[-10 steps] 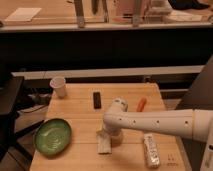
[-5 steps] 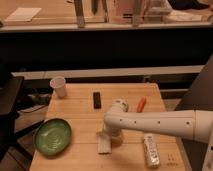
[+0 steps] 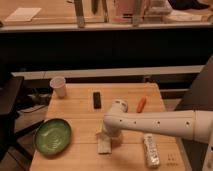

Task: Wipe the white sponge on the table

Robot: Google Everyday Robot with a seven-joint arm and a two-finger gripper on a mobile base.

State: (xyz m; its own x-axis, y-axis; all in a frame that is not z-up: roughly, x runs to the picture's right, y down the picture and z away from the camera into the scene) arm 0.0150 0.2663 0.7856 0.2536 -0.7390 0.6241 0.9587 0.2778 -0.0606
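Note:
The white sponge [image 3: 104,146] lies flat on the wooden table [image 3: 80,116], near its front edge and just left of centre. My white arm reaches in from the right, with its wrist bent down over the sponge. The gripper [image 3: 106,135] points down at the sponge's far end, right above it or touching it. Its jaws stand open, and the sponge rests on the wood rather than hanging in them. The gripper hides the far edge of the sponge.
A green bowl [image 3: 52,136] sits at the front left and a white paper cup [image 3: 58,86] at the back left. A black bar [image 3: 96,99] and an orange object [image 3: 141,104] lie behind the arm. A clear bottle [image 3: 151,150] lies at the front right.

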